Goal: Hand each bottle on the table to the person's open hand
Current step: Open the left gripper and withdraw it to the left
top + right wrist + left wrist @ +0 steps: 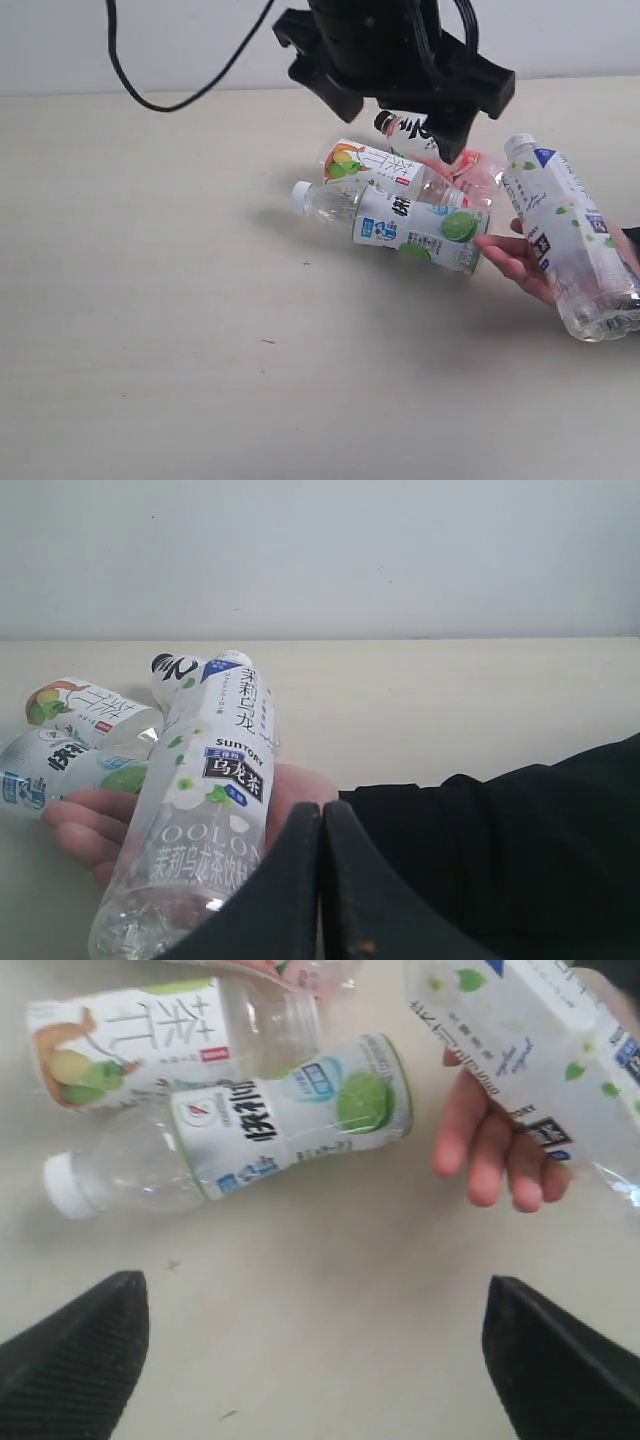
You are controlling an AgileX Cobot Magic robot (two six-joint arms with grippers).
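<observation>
On the pale table [150, 300], 3 bottles [420, 228] are piled touching; 1 leaf bottle [570, 235] is held in the hand [515, 262]. The left gripper [312, 1305] is spread wide above the pile, the right gripper [322, 825] pressed shut. If 1 is grabbed, the others could be knocked and rolled away.

Room at 9, crowding at 3.
Your table [150, 300] lies bare from 6 to 10 o'clock of the lime-label bottle [420, 228]; the person's hand [515, 262] blocks 3 o'clock.

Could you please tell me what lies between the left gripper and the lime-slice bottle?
Only bare table, seen in the left wrist view, separates the open left gripper from the lime-slice bottle.
</observation>
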